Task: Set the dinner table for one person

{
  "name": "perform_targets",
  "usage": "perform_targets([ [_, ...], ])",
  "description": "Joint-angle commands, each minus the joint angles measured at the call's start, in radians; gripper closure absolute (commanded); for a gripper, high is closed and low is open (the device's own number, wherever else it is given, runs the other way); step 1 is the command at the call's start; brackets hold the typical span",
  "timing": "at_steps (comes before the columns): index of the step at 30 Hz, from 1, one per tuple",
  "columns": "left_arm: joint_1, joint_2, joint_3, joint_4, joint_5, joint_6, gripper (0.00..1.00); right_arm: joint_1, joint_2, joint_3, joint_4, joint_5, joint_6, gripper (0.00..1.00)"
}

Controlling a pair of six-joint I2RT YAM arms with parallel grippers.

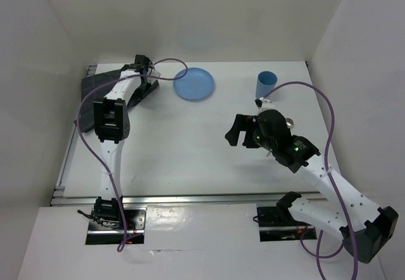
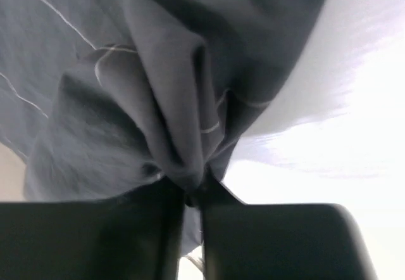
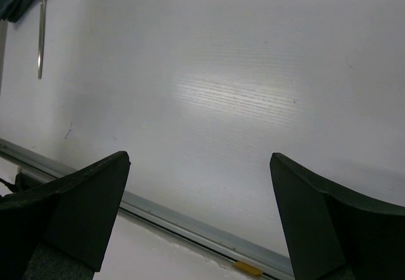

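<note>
Left wrist: my left gripper (image 2: 193, 194) pinches cloth mat (image 2: 101, 140).
My right gripper (image 3: 199, 166): wide, empty.
Dinner table (image 3: 253, 77): below both; long axis unclear.

mat (image 2: 158, 102): soft woven cloth | plate (image 1: 194, 83): smooth plastic | dinner table (image 3: 240, 71): matt

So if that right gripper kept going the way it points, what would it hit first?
Probably the bare dinner table: the right gripper, open, angles down at it with nothing between. The thin metal utensil lies well off to one side. Depth is unclear.
</note>
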Motion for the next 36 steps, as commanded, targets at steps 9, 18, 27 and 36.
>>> perform_targets([
  [9, -0.012, -0.471, 0.012, 0.058, 0.26, 0.011, 1.0, 0.006, 0.121, 0.093, 0.131, -0.054, -0.06, 0.0],
  [18, -0.064, -0.907, -0.254, -0.169, 0.769, 0.215, 1.0, 0.006, 0.121, 0.13, 0.166, 0.002, -0.047, 0.0],
  [27, -0.101, -1.116, -0.82, -0.075, 0.826, 0.269, 0.22, 0.006, 0.112, 0.075, 0.097, 0.021, -0.028, 0.0],
  [36, -0.091, -1.055, -0.968, 0.05, 0.573, 0.126, 0.0, 0.006, 0.248, 0.076, -0.082, 0.072, -0.001, 0.0],
])
